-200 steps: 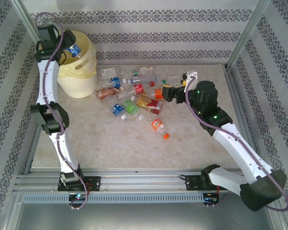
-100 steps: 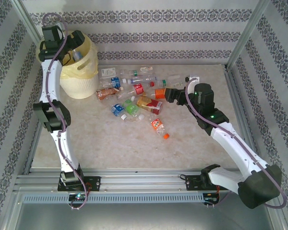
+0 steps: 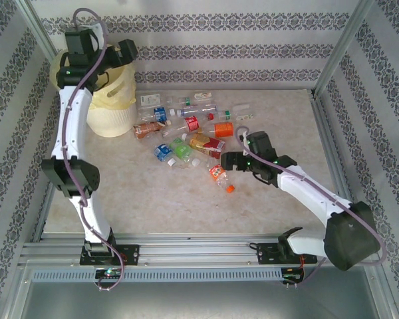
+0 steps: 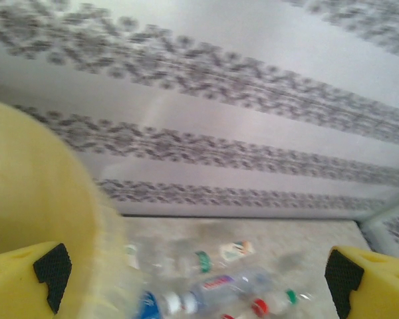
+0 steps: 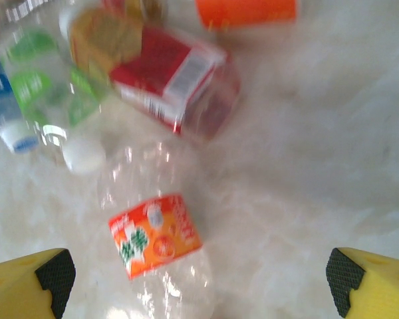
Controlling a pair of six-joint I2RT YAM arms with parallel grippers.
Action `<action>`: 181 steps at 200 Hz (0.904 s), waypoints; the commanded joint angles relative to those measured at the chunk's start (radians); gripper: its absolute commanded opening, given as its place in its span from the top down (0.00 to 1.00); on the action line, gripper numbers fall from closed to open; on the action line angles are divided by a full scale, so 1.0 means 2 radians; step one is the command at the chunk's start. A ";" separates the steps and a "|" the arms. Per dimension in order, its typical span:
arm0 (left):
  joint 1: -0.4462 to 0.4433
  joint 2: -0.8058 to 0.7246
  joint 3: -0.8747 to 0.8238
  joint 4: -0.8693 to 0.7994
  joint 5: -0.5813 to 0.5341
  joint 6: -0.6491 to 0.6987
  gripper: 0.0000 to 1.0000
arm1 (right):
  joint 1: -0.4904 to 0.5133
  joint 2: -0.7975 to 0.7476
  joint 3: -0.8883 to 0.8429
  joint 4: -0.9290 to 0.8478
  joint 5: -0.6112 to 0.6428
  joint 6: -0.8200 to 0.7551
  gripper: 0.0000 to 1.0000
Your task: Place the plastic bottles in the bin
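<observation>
Plastic bottles lie scattered mid-table, just right of the bin at far left. Right gripper, jaws spread, is just beside the orange-labelled bottle. Left gripper, jaws spread wide, hangs over the bin rim.

Table: my table has a cream, marbled stone-look top, and I place everything else from it.
Back wall: my back wall stands along the table's far edge, in pale grey paper with horizontal bands of dark damask pattern.
Left wall: the left wall closes the table's left side in the same paper, its bands running up and down.
Right wall: the right wall does likewise on the table's right side.
Posts: bare aluminium posts rise at the table's two far corners.
Rail: a slotted aluminium rail runs along the table's near edge.
Perforated strip: a grey perforated strip lies just nearer than that rail.
Ledge: a plain grey ledge sits nearest of all, before the table.
Light: soft and even over the table, with a brighter sheen on the back wall.
</observation>
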 commanded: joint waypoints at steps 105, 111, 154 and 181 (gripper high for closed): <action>-0.150 -0.244 -0.372 0.064 -0.090 -0.163 0.00 | 0.097 0.122 -0.031 0.034 0.073 0.001 0.15; -0.154 -0.247 -0.386 0.069 -0.086 -0.170 0.00 | 0.099 0.126 -0.032 0.039 0.073 0.001 0.16; -0.155 -0.254 -0.436 0.080 -0.053 -0.170 0.00 | 0.106 0.148 -0.038 0.064 0.081 0.003 0.25; -0.155 -0.261 -0.469 0.102 -0.047 -0.181 0.00 | 0.107 0.142 -0.041 0.068 0.097 0.004 0.37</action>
